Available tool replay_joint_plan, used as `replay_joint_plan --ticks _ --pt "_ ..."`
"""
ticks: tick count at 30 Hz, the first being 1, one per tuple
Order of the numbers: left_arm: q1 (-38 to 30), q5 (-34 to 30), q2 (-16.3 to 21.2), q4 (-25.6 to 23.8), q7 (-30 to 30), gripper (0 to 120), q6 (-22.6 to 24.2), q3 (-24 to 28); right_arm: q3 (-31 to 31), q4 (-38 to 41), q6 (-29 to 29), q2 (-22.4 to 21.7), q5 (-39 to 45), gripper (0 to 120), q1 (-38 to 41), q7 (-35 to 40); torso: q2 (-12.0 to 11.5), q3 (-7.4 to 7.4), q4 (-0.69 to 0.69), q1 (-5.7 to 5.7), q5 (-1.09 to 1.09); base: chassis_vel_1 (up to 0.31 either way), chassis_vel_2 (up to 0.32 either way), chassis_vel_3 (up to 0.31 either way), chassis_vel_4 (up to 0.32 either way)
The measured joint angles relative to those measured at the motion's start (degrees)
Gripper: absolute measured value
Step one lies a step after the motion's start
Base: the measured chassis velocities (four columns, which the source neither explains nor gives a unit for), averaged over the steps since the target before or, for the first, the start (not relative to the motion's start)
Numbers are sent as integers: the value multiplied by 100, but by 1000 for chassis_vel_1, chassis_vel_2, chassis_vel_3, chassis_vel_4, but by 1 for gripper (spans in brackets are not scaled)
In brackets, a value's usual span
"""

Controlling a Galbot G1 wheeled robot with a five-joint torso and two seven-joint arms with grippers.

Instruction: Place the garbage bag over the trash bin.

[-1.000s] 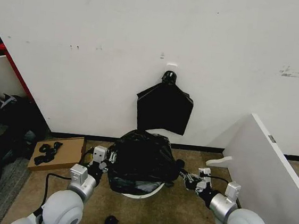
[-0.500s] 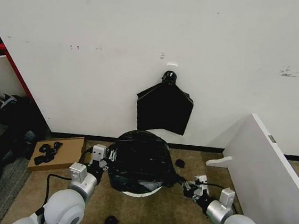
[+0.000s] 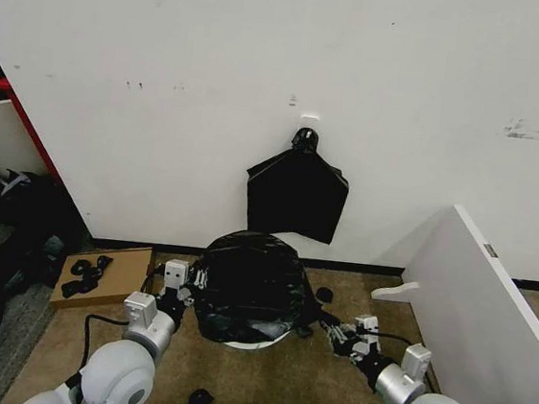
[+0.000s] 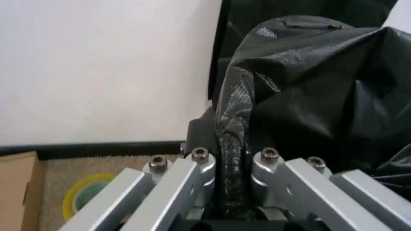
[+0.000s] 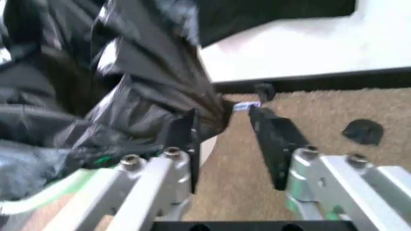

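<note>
The glossy black garbage bag is draped over the trash bin, whose white rim peeks out below the plastic at the front. My left gripper sits at the bag's left side. In the left wrist view it is shut on a bunched fold of the bag. On the bag's right side, well above the carpet, is my right gripper. Its wrist view shows it open, a gathered tip of the bag resting against one finger and carpet showing through the gap.
A flat black bag bundle hangs on the wall behind the bin. A cardboard box lies on the left and a white board leans on the right. Small black scraps dot the carpet. A yellow tape roll lies by the skirting.
The bag now looks smoother over the bin. My right gripper has opened and sits a little off the bag's side. My left gripper has barely moved.
</note>
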Motion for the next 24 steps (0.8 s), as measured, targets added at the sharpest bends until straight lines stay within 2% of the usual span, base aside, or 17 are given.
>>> replay_joint_plan --ticks 1,5,8,10,12,14,16,18,24 --pt "0 0 0 0 0 4 0 0 0 0 0 0 0 33 0 0 0 0 0 0 0 0 0 0 0" --pt "-73 -384 -39 21 -229 4 194 -1 336 207 28 -27 106 50 -174 13 0 0 0 0 1 0 0 0 0" --pt "-121 -755 -88 7 -446 4 387 -10 431 548 186 -119 -417 63 -396 -64 0 0 0 0 -1 0 0 0 0" --pt "-149 -888 -109 -4 -522 4 455 -9 412 688 268 -159 -699 67 -494 -115 0 0 1 0 -1 0 0 0 0" --pt "-215 -1081 -155 -8 -639 4 561 11 311 920 399 -215 -1166 73 -647 -205 0 0 0 0 -1 0 0 0 0" --pt "-308 -1231 -233 13 -741 4 665 68 2 1155 602 -282 -1883 84 -764 -351 0 0 -1 0 -2 0 0 0 0" --pt "-339 -1247 -264 34 -763 4 688 91 -159 1191 691 -302 -2193 88 -754 -402 0 0 -1 0 -2 0 0 0 0" --pt "-397 -1250 -313 77 -790 4 724 148 -526 1200 885 -324 -2740 95 -661 -450 0 0 1 0 0 0 0 0 0" --pt "-466 -1237 -365 106 -795 4 793 262 -1061 1157 897 -331 -3028 100 -305 -394 1 0 0 0 0 0 0 0 0"
